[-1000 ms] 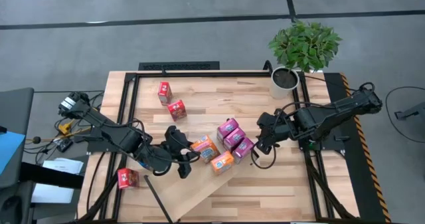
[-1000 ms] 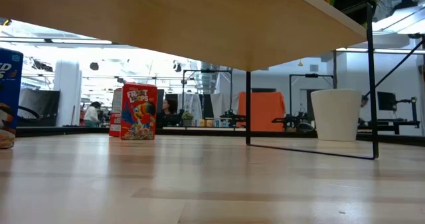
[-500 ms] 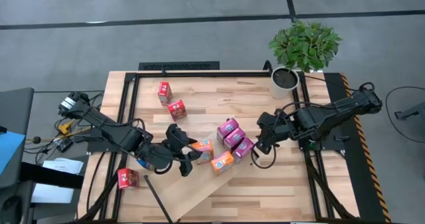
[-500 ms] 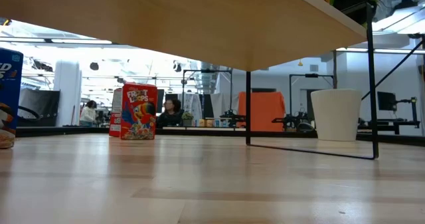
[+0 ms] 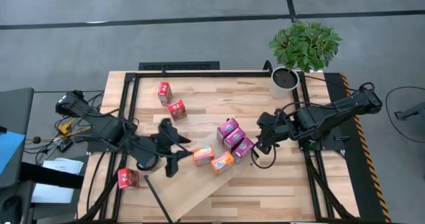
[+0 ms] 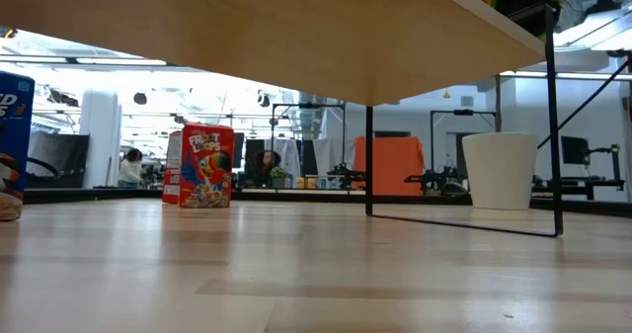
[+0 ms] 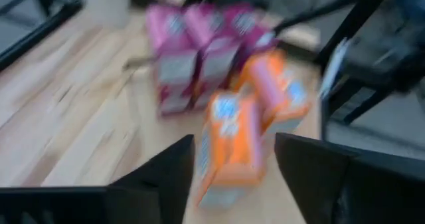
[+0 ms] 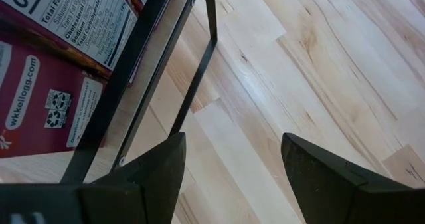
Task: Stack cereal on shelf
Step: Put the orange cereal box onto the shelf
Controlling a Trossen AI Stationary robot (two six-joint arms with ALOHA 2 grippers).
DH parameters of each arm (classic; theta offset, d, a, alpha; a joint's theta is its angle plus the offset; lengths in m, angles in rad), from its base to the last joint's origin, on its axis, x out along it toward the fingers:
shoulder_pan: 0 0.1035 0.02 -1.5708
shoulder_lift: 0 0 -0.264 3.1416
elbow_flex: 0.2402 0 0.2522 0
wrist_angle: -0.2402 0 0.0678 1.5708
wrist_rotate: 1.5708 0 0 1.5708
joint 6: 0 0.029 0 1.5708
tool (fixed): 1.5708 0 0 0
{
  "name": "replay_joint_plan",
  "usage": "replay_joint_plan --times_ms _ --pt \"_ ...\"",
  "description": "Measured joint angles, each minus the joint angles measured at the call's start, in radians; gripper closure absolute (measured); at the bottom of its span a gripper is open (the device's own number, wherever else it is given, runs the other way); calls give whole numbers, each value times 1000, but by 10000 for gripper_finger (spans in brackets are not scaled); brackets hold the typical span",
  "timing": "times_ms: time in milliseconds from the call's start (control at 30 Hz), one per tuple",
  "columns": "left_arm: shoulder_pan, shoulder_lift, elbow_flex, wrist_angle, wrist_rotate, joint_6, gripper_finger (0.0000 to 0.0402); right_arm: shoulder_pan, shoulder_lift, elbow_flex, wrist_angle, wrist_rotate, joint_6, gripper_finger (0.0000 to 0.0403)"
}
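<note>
Overhead, table-level, two wrist cameras

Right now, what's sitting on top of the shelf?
On the shelf sit three pink cereal boxes and two orange ones. The left claw stands open beside them. Nothing is stacked.

Left arm: enters from table's left edge, reaches toward centre, elbow bent, wrist raised. Left gripper (image 5: 174, 152): 2 fingers (image 7: 166, 177) spread apart, nothing between them. Right arm: enters from right edge, stretched toward centre. Right gripper (image 5: 260, 144): pointed down and inward, fingers (image 8: 156, 164) parted, holding nothing.
</note>
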Motion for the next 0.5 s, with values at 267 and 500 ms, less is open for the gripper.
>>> replay_joint_plan --times_ms 267,500 --pt "-91 30 17 -336 -137 -253 389 0 0 0 0 0 0 128" --pt "-111 121 17 -302 -144 -307 400 0 0 0 0 1 -1 128"
